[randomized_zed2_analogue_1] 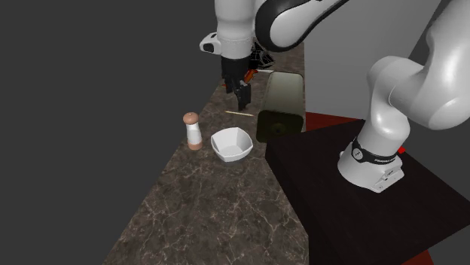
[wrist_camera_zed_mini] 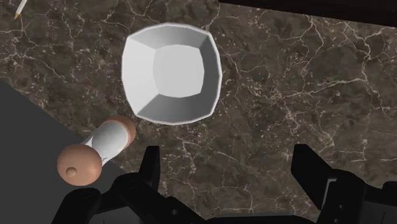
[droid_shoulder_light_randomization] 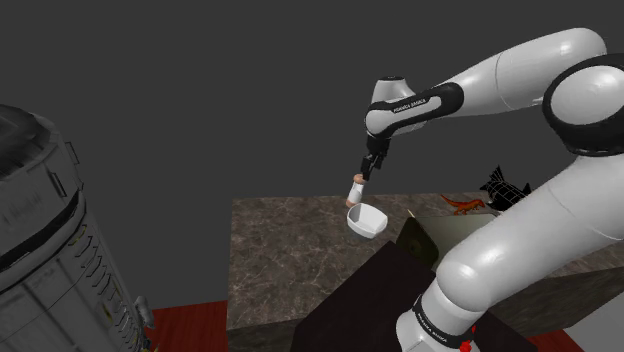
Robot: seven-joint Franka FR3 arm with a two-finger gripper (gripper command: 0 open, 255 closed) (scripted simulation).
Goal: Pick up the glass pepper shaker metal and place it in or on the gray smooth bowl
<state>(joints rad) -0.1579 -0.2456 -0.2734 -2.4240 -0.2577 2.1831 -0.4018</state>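
The pepper shaker (randomized_zed2_analogue_1: 193,130), pale with a brown rounded cap, stands upright on the dark marble counter (randomized_zed2_analogue_1: 211,211) close to its edge by the wall. Right beside it sits the white faceted bowl (randomized_zed2_analogue_1: 232,144), holding nothing. My gripper (randomized_zed2_analogue_1: 242,96) hangs open above the counter, higher than both and a bit past the bowl. In the wrist view the bowl (wrist_camera_zed_mini: 170,73) lies ahead of the open gripper (wrist_camera_zed_mini: 227,159), and the shaker (wrist_camera_zed_mini: 95,149) stands just outside one black finger (wrist_camera_zed_mini: 149,167), untouched. From the shoulder view the gripper (droid_shoulder_light_randomization: 370,168) hovers over the shaker (droid_shoulder_light_randomization: 355,190) and bowl (droid_shoulder_light_randomization: 367,220).
A dark olive box (randomized_zed2_analogue_1: 280,107) stands by the bowl, next to the black stand (randomized_zed2_analogue_1: 361,203). A thin pale stick (randomized_zed2_analogue_1: 239,114) lies beyond the bowl. An orange lizard figure (droid_shoulder_light_randomization: 462,203) and a black spiky object (droid_shoulder_light_randomization: 503,188) sit further back. A white domed cylinder (droid_shoulder_light_randomization: 50,250) stands off the counter.
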